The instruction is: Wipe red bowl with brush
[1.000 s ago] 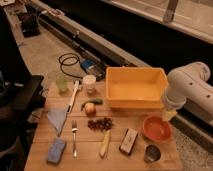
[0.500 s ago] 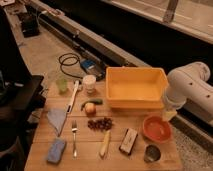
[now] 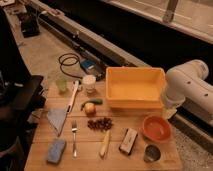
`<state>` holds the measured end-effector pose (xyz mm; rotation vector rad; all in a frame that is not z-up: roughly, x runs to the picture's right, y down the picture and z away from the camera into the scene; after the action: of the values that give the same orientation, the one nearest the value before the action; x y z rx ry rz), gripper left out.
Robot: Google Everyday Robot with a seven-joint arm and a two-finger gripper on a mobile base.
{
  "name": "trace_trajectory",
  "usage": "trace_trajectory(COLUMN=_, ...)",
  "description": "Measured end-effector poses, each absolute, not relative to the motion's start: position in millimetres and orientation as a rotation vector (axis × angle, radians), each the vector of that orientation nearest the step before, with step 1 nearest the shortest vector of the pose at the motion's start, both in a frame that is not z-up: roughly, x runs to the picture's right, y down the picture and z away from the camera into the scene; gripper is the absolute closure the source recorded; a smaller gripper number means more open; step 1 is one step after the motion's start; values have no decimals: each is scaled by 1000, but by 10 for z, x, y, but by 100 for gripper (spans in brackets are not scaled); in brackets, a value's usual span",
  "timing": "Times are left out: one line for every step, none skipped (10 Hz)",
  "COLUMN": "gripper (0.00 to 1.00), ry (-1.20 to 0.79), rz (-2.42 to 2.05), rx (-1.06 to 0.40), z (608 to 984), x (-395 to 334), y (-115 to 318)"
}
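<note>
The table (image 3: 160, 162) is made of pale wooden slats with visible gaps. The red bowl (image 3: 156, 128) stands near its right edge; it is round and shallow, glossy orange-red, with a lighter inside. The brush (image 3: 73, 96) lies well apart from it on the left part, a long thin white stick, a little tilted, between a translucent green cup (image 3: 61, 84) and a white cup (image 3: 89, 82).

The big yellow tub (image 3: 135, 87) is rectangular, smooth plastic with rounded rim. In front of it lie a round orange fruit (image 3: 90, 108), a cluster of dark red grapes (image 3: 100, 123), a metal fork (image 3: 74, 137), a blue porous sponge (image 3: 56, 150), a grey folded cloth (image 3: 57, 119), a black-and-white block (image 3: 129, 140) and a small metal cup (image 3: 151, 152).

The robot arm (image 3: 187, 87) is white, thick and rounded, and comes in from the right. Its gripper (image 3: 170, 112) hangs between the right wall of the tub and the red bowl, just above the bowl's far rim. If it is open or closed, I cannot tell.

Compared with half a second before, the arm has moved slightly up, and all the objects are at the same places.
</note>
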<state>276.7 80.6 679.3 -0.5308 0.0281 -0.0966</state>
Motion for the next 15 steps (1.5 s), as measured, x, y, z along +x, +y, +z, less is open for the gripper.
trace_trajectory(gripper=35, ry=6, rz=-182, rx=-520, z=6782, x=2612, y=679)
trace_trajectory(gripper=35, ry=-18, rz=-254, rx=-508, z=6775, x=2421, y=595)
trace_trajectory(gripper=35, ry=-49, rz=-329, rx=-497, z=6757, x=2188, y=542)
trace_trajectory(gripper=35, ry=-84, rz=-388, rx=-482, z=6742, x=1979, y=500)
trace_trajectory(gripper=35, ry=-142, rz=-457, rx=-468, z=6705, x=1708, y=490)
trace_trajectory(gripper=35, ry=-179, rz=-506, rx=-456, z=6667, x=1531, y=484)
trace_trajectory(gripper=35, ry=-189, rz=-516, rx=-454, z=6659, x=1489, y=487)
trace_trajectory(gripper=35, ry=-187, rz=-516, rx=-453, z=6654, x=1492, y=480)
trace_trajectory(gripper=35, ry=-187, rz=-514, rx=-452, z=6652, x=1502, y=480)
trace_trajectory(gripper=35, ry=-187, rz=-516, rx=-451, z=6652, x=1514, y=472)
trace_trajectory(gripper=35, ry=-197, rz=-534, rx=-443, z=6655, x=1500, y=439)
trace_trajectory(gripper=35, ry=-221, rz=-586, rx=-428, z=6717, x=1384, y=352)
trace_trajectory(gripper=35, ry=-239, rz=-620, rx=-420, z=6754, x=1262, y=310)
trace_trajectory(gripper=35, ry=-254, rz=-651, rx=-408, z=6784, x=1134, y=270)
trace_trajectory(gripper=35, ry=-279, rz=-700, rx=-391, z=6840, x=873, y=216)
